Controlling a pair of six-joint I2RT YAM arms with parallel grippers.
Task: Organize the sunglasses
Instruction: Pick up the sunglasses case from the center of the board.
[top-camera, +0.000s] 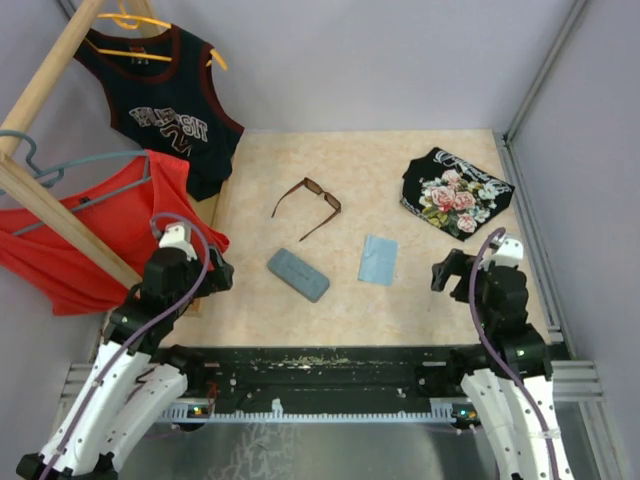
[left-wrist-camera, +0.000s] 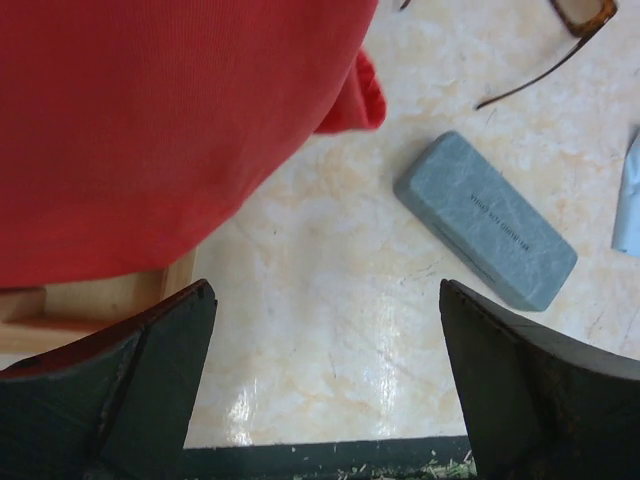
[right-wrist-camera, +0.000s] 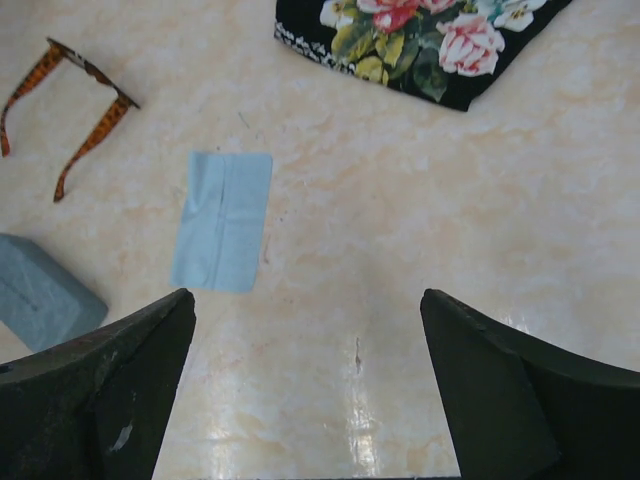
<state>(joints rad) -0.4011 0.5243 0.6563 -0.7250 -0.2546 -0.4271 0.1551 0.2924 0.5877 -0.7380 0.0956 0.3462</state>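
The sunglasses (top-camera: 322, 196) lie on the table (top-camera: 400, 310) a little left of its middle, with their temples unfolded. The case (top-camera: 297, 274) sits near them at 6 o'clock, not touching. The cloth (top-camera: 378, 260) is at their 4 o'clock. The left gripper (top-camera: 218, 272) is at the case's 9 o'clock, by the red shirt (top-camera: 100, 230), with its fingers spread and empty. The right gripper (top-camera: 445, 272) is at the cloth's 3 o'clock, also spread and holding nothing.

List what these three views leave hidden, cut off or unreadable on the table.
- Left wrist: sunglasses cut off by the top edge.
- Left wrist: print on the case too small to read.
- Left wrist: cloth clipped by the right edge.
- Right wrist: case partly cut by the left edge.
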